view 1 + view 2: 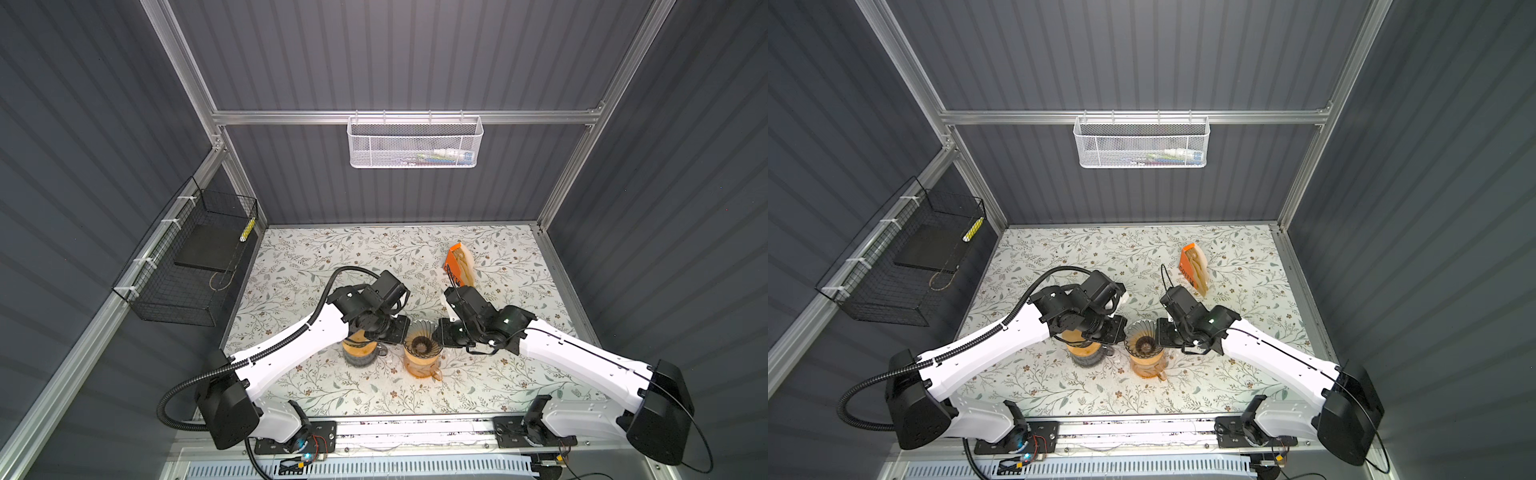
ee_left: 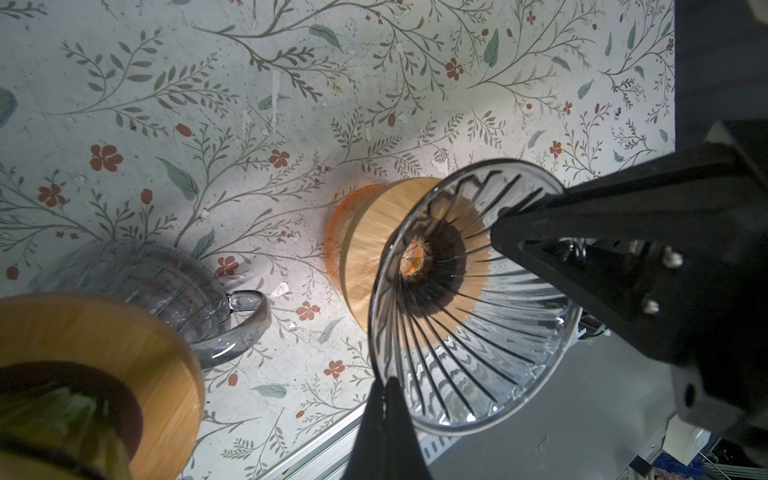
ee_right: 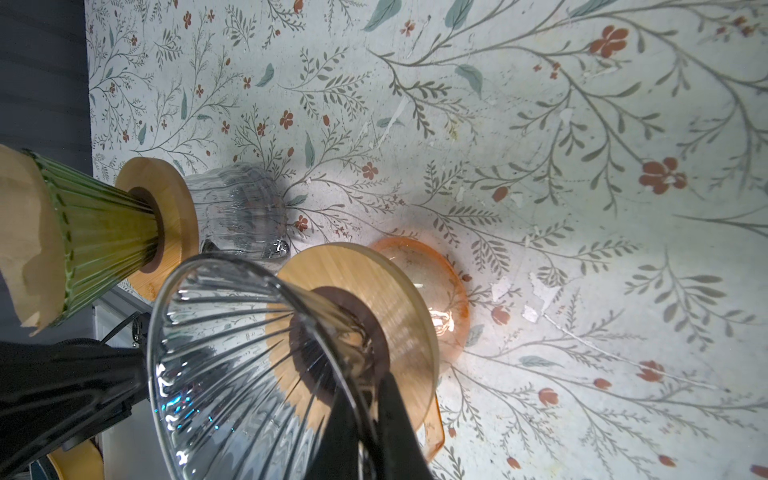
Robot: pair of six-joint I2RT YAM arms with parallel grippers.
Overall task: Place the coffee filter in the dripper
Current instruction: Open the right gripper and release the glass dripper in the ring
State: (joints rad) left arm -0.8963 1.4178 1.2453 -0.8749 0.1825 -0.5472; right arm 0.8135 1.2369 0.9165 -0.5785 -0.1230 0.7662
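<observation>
1. The paper filters [image 1: 464, 268] are stood on edge in an orange holder [image 1: 450, 269] toward the table's [image 1: 316, 249] far edge, right of its middle, just behind the right claw [image 3: 368, 388], the nearer one.
2. Their long side is aligned from far edge to near edge.
3. The clear dripper [image 1: 419, 343] is seated mouth-up on an orange jug [image 1: 420, 368] near the front edge's middle.
4. Its rim is clamped by the right claw. The left claw [image 2: 384, 388] is pressed together at the opposite rim, and a grip there cannot be told.
</observation>
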